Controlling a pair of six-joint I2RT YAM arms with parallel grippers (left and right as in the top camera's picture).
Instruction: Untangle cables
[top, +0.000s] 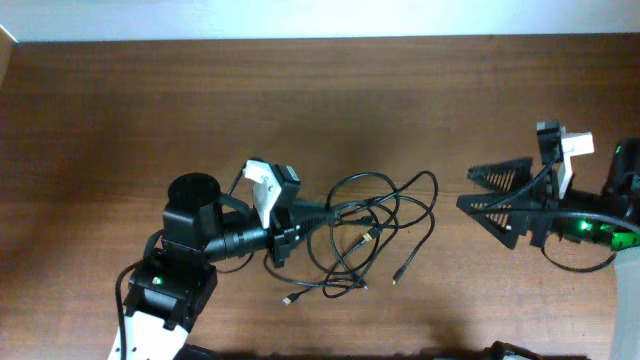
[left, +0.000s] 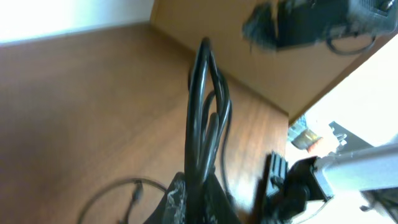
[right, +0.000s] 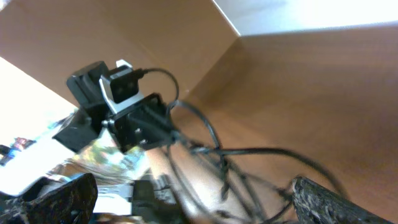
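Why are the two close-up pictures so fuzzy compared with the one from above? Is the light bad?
Overhead: sharp, evenly lit, cables crisp in the left gripper. Left wrist: cables close to the lens and soft; upper left corner washed out white. Right wrist: everything smeared, cables streaky, top right blown out.

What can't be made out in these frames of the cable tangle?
Overhead: the cables are too thin and overlapped to count or trace.
Left wrist: the left gripper is cut by the bottom edge; blur and the bundle hide its grip spot.
Right wrist: motion blur smears the cables; the right gripper is cut by the bottom corners.
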